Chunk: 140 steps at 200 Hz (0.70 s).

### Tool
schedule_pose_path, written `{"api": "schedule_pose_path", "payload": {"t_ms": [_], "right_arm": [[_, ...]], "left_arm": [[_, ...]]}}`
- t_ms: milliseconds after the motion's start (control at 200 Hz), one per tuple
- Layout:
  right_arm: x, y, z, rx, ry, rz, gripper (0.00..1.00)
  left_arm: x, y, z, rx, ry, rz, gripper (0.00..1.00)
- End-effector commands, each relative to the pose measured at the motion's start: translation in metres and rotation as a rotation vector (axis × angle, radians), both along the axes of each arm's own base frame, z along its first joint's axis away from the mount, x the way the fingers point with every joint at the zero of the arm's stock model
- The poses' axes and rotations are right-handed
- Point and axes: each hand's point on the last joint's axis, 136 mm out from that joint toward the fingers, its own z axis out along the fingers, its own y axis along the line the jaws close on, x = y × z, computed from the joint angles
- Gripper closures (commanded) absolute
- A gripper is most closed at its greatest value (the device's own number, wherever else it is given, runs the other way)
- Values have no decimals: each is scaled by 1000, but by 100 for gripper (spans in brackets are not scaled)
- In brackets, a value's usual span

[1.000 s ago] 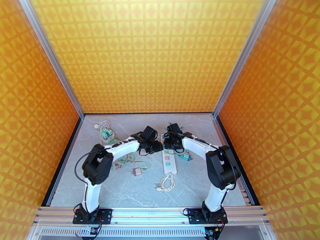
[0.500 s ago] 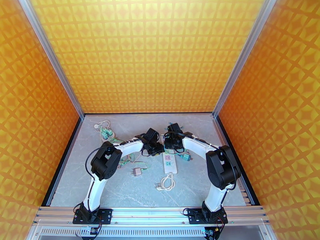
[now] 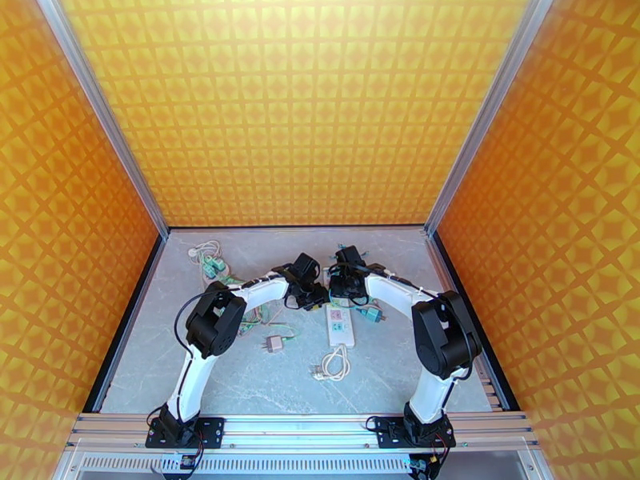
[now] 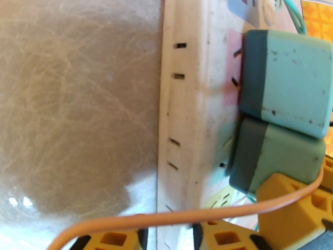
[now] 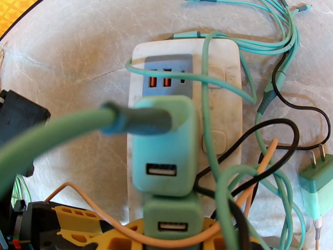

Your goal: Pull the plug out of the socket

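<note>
The socket (image 3: 339, 323) is a white power strip lying lengthwise mid-table, its far end covered by both grippers. In the right wrist view two green plugs stand in the socket (image 5: 222, 121): an upper plug (image 5: 164, 151) with a thick green cable, and a lower plug (image 5: 172, 217). My right gripper (image 5: 172, 236) has its yellow fingers on either side of the lower plug, touching it. My left gripper (image 4: 170, 242) sits low at the socket's left side wall (image 4: 181, 121), fingers a narrow gap apart. The same two plugs (image 4: 274, 159) show there from the side.
Green, black and orange cables (image 5: 274, 80) tangle over the strip's right side. A loose green plug (image 5: 318, 186) lies to the right. A small grey adapter (image 3: 274, 343), a coiled white cord (image 3: 332, 366) and a cable bundle (image 3: 212, 266) lie on the table. Orange walls stand around.
My left arm has pushed forward and right, bringing its gripper up against the socket's left side. The right arm, the socket and the plugs have stayed put.
</note>
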Motion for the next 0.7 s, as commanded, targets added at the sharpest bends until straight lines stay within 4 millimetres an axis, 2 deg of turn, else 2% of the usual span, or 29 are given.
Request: {"api": "schedule_pose_path", "payload": {"t_ms": [0, 275, 480, 570, 695], "right_arm": [[-11, 7, 21, -24, 24, 53, 74], [-15, -2, 40, -52, -5, 53, 76], [-14, -8, 34, -28, 9, 13, 76], [-12, -3, 33, 7, 10, 10, 76], [-11, 1, 26, 31, 21, 1, 76]], "left_arm": [[-12, 28, -47, 159, 83, 41, 65], [-23, 41, -56, 202, 118, 54, 66], [-25, 44, -55, 214, 117, 48, 66], [-22, 39, -47, 188, 92, 30, 66], [-11, 15, -13, 32, 4, -1, 64]]}}
